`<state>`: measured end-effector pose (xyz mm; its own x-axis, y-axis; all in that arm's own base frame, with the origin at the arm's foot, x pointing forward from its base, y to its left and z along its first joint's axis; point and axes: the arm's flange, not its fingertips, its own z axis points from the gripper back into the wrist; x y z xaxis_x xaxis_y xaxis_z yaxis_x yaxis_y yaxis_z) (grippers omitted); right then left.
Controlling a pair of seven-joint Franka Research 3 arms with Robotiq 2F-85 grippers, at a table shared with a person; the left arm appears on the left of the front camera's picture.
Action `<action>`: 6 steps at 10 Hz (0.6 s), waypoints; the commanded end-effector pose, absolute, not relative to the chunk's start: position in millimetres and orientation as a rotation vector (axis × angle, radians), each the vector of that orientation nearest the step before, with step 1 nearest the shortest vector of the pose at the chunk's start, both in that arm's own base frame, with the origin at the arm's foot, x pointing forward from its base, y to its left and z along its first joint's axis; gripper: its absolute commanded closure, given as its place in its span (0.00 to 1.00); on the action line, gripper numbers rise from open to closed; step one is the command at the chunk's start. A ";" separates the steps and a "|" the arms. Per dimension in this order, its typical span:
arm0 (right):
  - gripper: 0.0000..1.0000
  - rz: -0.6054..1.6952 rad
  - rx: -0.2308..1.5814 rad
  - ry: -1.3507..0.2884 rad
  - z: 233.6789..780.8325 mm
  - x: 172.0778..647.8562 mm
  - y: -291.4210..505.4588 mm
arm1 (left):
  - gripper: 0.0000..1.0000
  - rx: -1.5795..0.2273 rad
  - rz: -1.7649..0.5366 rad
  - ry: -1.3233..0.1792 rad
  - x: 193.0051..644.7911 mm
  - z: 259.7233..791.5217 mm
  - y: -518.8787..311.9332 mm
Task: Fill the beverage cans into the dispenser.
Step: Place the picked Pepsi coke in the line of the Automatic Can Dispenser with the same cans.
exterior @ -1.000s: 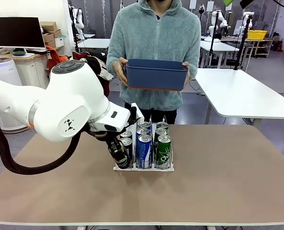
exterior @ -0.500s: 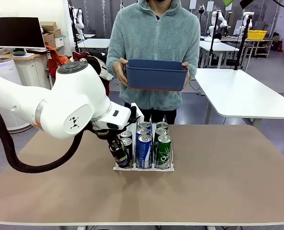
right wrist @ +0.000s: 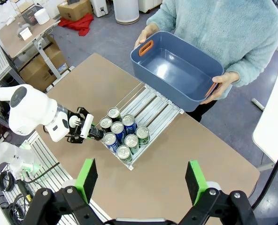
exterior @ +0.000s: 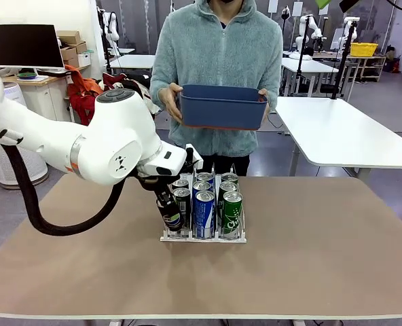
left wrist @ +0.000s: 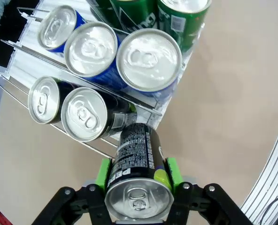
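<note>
1. Front: left gripper (exterior: 168,212) clamps a black can (exterior: 171,216) at the rack's (exterior: 202,238) near-left lane.
2. Left wrist: pads (left wrist: 102,173) grip mid-wall; smooth, thin aluminium, probably full; squeeze lightly.
3. Right wrist: right gripper (right wrist: 140,180) open, empty, high above the table.
</note>
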<state>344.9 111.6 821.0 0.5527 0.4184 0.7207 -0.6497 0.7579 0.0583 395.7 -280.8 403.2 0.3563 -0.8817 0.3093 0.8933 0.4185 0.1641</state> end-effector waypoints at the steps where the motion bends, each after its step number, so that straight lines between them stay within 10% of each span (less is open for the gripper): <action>1: 0.00 0.644 0.337 -0.755 820.3 344.9 111.8 | 0.42 -0.023 -1.162 -0.428 424.1 407.9 -276.7; 6: 0.00 0.644 0.337 -0.755 820.3 344.9 111.8 | 0.42 -0.047 -1.145 -0.434 452.1 404.9 -287.7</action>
